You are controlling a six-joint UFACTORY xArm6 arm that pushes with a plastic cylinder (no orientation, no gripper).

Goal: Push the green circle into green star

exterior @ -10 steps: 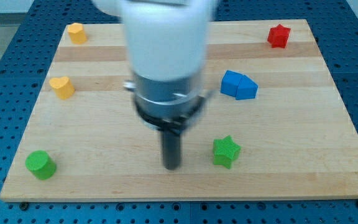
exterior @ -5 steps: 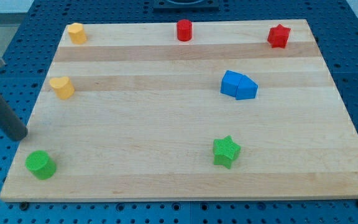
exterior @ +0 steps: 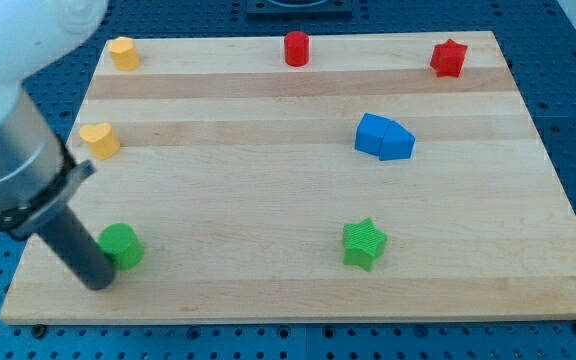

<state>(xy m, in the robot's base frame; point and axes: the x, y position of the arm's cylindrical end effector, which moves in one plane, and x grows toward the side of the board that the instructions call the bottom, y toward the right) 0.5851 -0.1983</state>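
The green circle (exterior: 121, 245) sits near the board's bottom left. My tip (exterior: 98, 279) is right against its lower left side, touching or nearly touching it. The green star (exterior: 364, 243) lies far to the view's right of the circle, at about the same height near the bottom edge. The arm's white and dark body fills the view's upper left corner.
A yellow block (exterior: 99, 140) lies above the circle and another yellow block (exterior: 122, 52) at the top left. A red cylinder (exterior: 296, 48) is at top centre, a red star (exterior: 448, 58) at top right. Two blue blocks (exterior: 384, 137) sit right of centre.
The green circle has slid right and slightly up from the bottom left corner. My tip moved from the board's left edge down to behind the circle.
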